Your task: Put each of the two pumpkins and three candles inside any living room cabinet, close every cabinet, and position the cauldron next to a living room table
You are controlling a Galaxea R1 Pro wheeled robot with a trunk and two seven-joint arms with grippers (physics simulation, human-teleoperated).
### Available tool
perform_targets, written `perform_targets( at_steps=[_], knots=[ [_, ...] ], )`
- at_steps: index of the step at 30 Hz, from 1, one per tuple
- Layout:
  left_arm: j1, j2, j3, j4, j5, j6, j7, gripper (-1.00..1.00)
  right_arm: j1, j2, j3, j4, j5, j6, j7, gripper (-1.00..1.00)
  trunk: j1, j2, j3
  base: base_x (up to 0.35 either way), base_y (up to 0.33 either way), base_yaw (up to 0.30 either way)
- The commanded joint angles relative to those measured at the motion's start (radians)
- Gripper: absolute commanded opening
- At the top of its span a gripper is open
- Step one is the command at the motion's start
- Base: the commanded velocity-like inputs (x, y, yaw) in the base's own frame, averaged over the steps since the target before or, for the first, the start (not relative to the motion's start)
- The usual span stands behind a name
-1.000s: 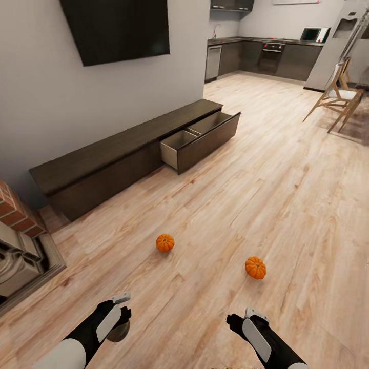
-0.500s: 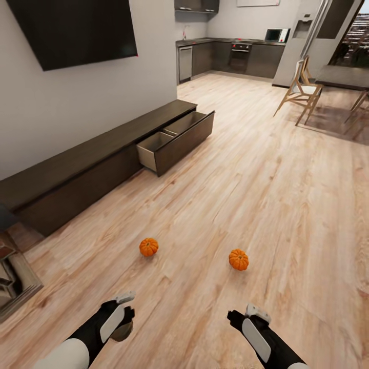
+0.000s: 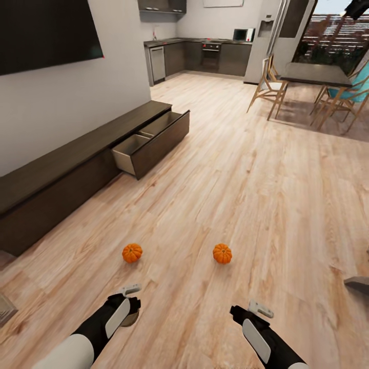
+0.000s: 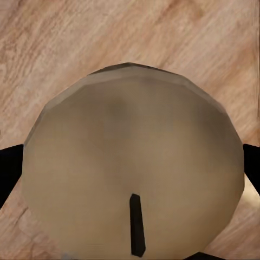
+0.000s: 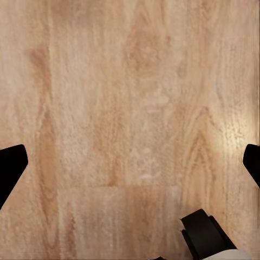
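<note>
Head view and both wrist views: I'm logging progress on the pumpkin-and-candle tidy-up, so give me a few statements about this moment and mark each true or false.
1. Both pumpkins lie on the floor, one on the left, the other on the right. True.
2. The cabinet is fully shut. False: its drawer stands pulled out, and nothing shows inside it.
3. The left claw holds a cream candle. True: the candle sits between its fingers.
4. The right claw grips a pumpkin. False: it is open over bare floor.
5. A pumpkin rests on top of the cabinet. False: both are on the floor.
</note>
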Motion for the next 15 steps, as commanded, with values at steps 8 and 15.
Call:
perform_targets(
  at_steps=[8,15],
  knots=[
    [0.0,-0.001,-0.052,-0.005,-0.001,0.002,0.009,-1.0,-0.001,-0.022,0.006,0.001,-0.006,-0.036,-0.002,1.0,0.0,0.0,0.003,0.0,0.0,-0.284],
    [0.0,-0.011,-0.075,-0.087,0.0,0.014,0.01,-1.0,-0.002,-0.03,0.001,-0.01,-0.004,0.001,-0.008,1.0,0.0,0.0,0.005,0.0,0.0,-0.284]
  ],
)
